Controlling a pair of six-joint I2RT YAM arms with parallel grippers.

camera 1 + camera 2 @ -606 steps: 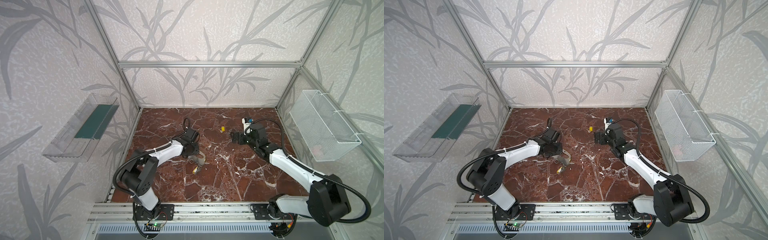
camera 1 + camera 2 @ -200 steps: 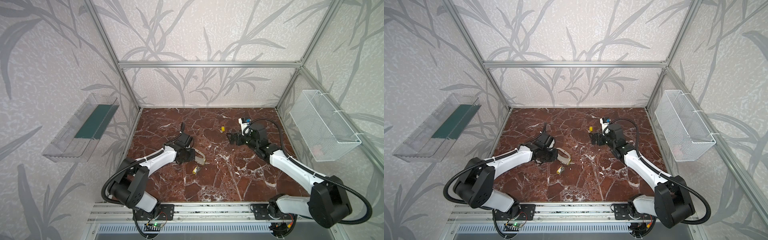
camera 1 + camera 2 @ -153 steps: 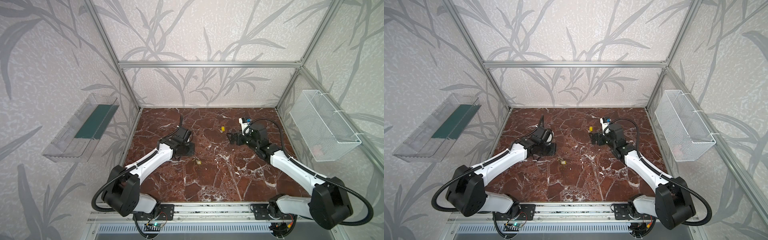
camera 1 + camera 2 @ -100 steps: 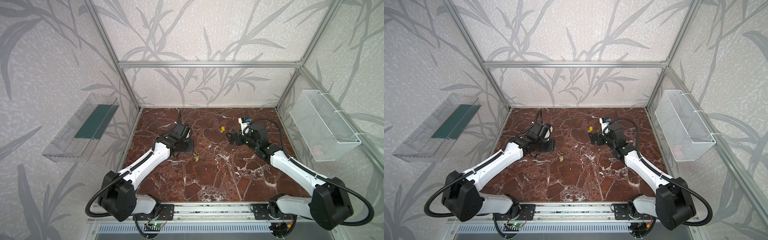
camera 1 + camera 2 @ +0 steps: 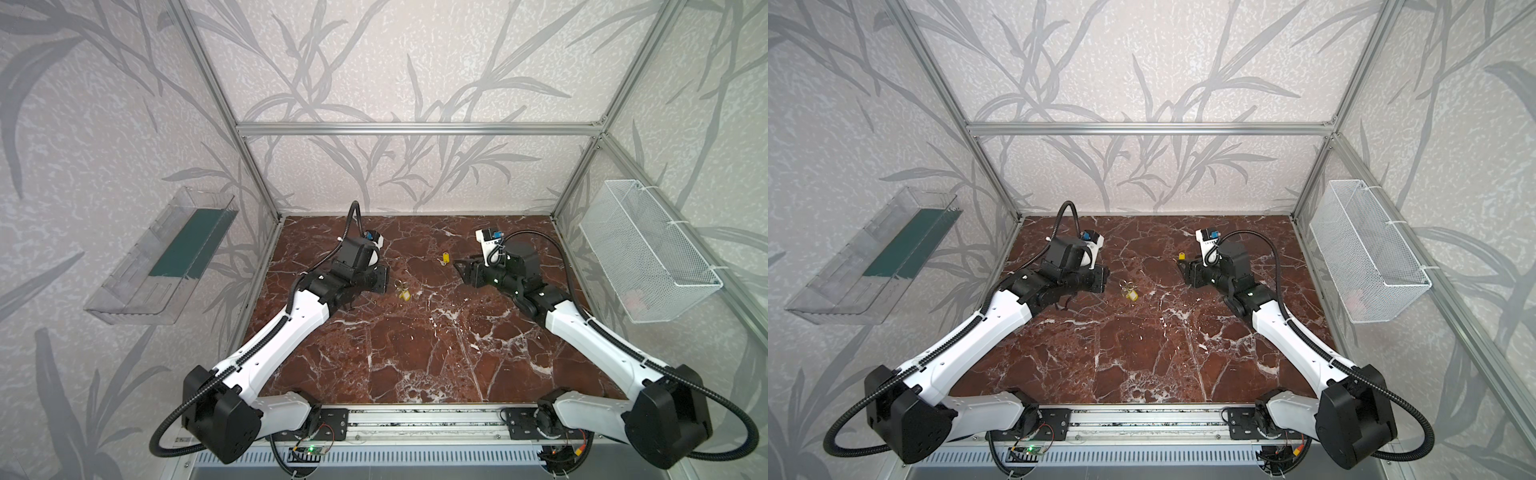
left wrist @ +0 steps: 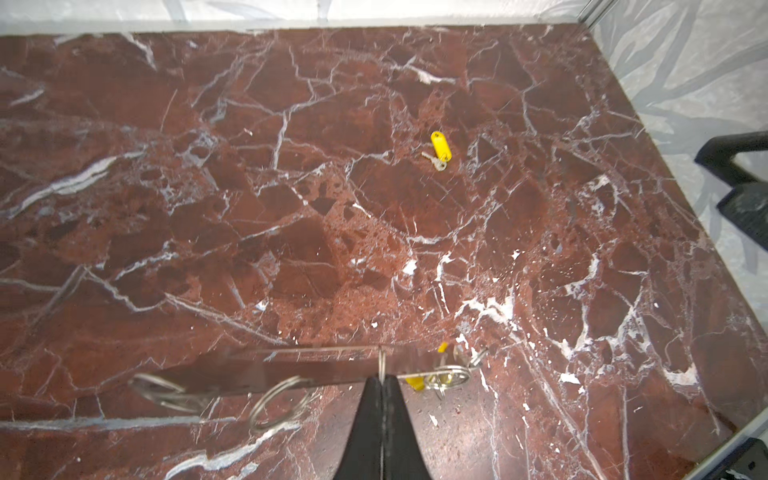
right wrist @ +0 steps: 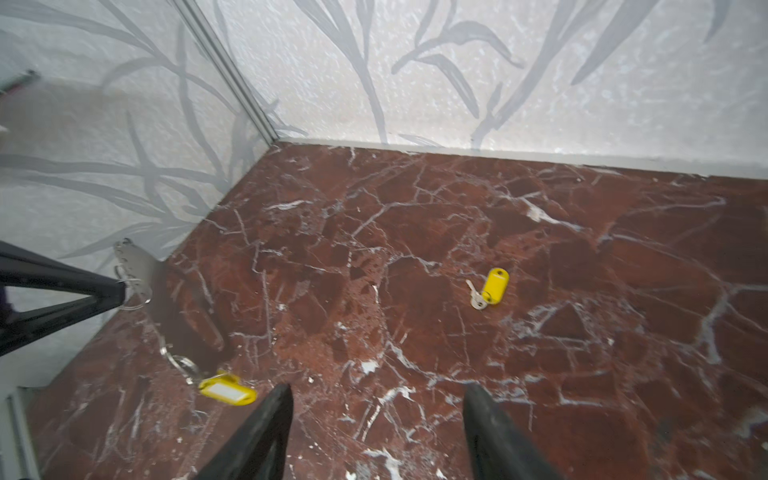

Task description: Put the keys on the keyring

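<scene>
My left gripper (image 6: 381, 376) is shut on the edge of the keyring (image 6: 291, 365), a mirror-like metal plate held on edge above the marble floor, back left. Small rings hang along the plate. One yellow key (image 7: 226, 388) with a white label dangles from the rings at the plate's end; in both top views that key (image 5: 405, 294) (image 5: 1133, 294) shows just right of the left gripper (image 5: 384, 280). A second yellow key (image 7: 492, 284) (image 5: 445, 259) lies loose on the floor at the back middle. My right gripper (image 7: 374, 415) (image 5: 459, 266) hovers open near it, holding nothing.
A white wire basket (image 5: 648, 253) hangs on the right wall and a clear plastic bin (image 5: 162, 257) on the left wall. Aluminium frame posts stand at the floor's back corners. The walls close in the marble floor (image 5: 415, 353) on three sides.
My left arm has lifted the keyring off the floor's middle almost straight up, one yellow key dangling from it. The right arm has hardly moved.
</scene>
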